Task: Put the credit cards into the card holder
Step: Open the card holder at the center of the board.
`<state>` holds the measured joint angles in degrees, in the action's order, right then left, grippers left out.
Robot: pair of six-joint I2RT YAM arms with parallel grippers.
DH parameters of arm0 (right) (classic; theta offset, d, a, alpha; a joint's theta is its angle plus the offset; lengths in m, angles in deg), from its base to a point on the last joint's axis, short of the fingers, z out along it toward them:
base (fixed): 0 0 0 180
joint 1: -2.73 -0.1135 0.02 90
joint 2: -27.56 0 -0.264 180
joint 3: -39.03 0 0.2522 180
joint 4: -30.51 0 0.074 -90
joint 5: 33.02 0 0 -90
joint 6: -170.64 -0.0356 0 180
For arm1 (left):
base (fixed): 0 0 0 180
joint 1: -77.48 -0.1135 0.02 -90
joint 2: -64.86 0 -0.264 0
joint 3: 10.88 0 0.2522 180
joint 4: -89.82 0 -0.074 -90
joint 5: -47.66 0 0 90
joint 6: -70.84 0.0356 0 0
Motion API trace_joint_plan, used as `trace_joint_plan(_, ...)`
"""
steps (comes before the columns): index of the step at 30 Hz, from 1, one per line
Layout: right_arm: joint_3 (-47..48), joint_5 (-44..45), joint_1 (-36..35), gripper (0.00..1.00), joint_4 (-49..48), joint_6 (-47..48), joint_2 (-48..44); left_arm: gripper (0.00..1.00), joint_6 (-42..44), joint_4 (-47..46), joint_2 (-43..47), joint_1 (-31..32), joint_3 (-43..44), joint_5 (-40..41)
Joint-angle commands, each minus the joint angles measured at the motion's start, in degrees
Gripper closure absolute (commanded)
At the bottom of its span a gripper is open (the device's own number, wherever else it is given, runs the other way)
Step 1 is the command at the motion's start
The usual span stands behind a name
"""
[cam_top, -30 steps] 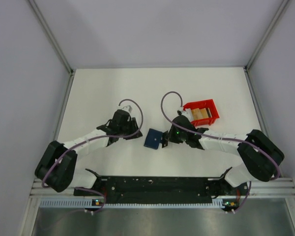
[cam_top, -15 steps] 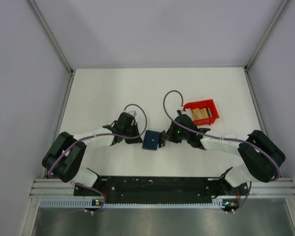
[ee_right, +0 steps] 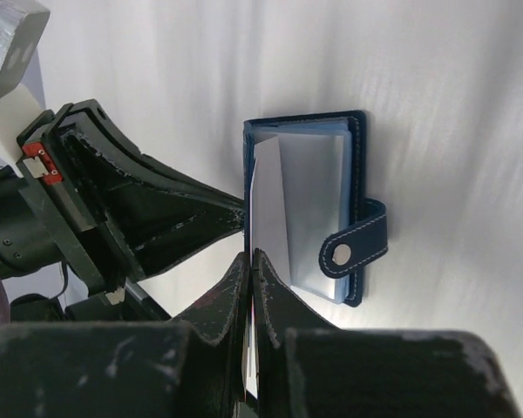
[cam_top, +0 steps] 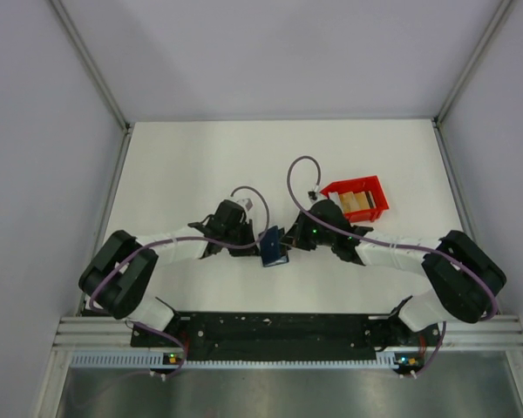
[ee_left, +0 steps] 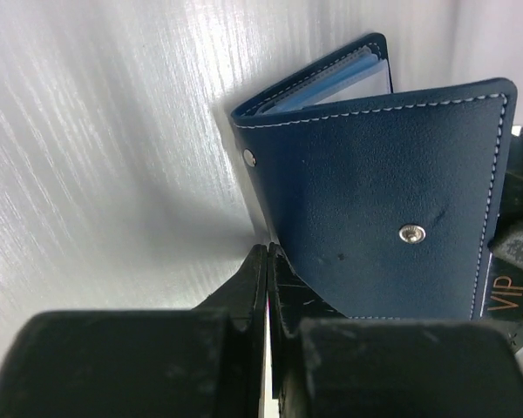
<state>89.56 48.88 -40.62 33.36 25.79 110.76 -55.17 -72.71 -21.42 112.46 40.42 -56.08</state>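
The card holder [cam_top: 273, 247] stands half open on the white desk [cam_top: 183, 165], near the middle between the two arms. Its navy cover is raised on edge and the lighter blue pockets show inside. The left pincer [ee_left: 267, 254] has its fingers pressed almost together, with the tips touching the lower corner of the raised cover; whether they actually pinch the cover's edge cannot be told. The right pincer [ee_right: 251, 259] reaches in from the opposite side. Its fingers are closed to a sliver on a black credit card, which stands at the holder's open pockets. In the right wrist view, a snap strap [ee_right: 353, 248] sticks out from the holder's side edge. A red bin [cam_top: 353, 183] sits farther back and to the right on the desk, apart from the holder and beside the right arm's wrist. The other credit cards [cam_top: 357, 203] lie inside it with tan faces showing, and neither pincer touches them.
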Motion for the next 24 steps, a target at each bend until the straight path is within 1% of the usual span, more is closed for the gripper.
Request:
trace_joint_plan(1,2.60,-4.45,0.11,1.00,-5.24,2.20,-0.23,1.00,-0.46,-5.81,0.32,0.44,1.75,-0.33)
trace_joint_plan(3,2.25,-5.61,0.02,1.00,-7.27,1.94,-0.14,1.00,-0.82,-5.73,0.59,0.44,1.75,0.81)
trace_joint_plan(6,3.47,-5.09,-1.38,1.00,-6.05,3.86,0.03,1.00,-0.99,-3.97,0.15,0.44,2.45,3.36)
trace_joint_plan(11,5.41,-7.01,-2.52,1.00,-7.18,4.58,2.93,1.00,-1.17,-4.41,-0.38,0.44,2.45,4.42)
trace_joint_plan(14,5.06,-7.28,-3.31,1.00,-9.64,3.35,4.07,1.00,-1.08,-4.58,-0.64,0.26,2.27,5.21)
trace_joint_plan(18,5.24,-7.81,-3.84,1.00,-10.53,3.00,5.30,1.00,-1.08,-4.85,-1.52,0.35,2.54,5.74)
trace_joint_plan(22,3.92,-10.87,-3.84,1.00,-15.78,0.81,5.84,1.00,-1.43,-5.29,-3.36,0.18,3.59,5.39)
trace_joint_plan(24,4.35,-10.89,-4.19,1.00,-14.67,0.44,5.48,1.00,-1.61,-5.46,-3.81,0.26,3.86,5.30)
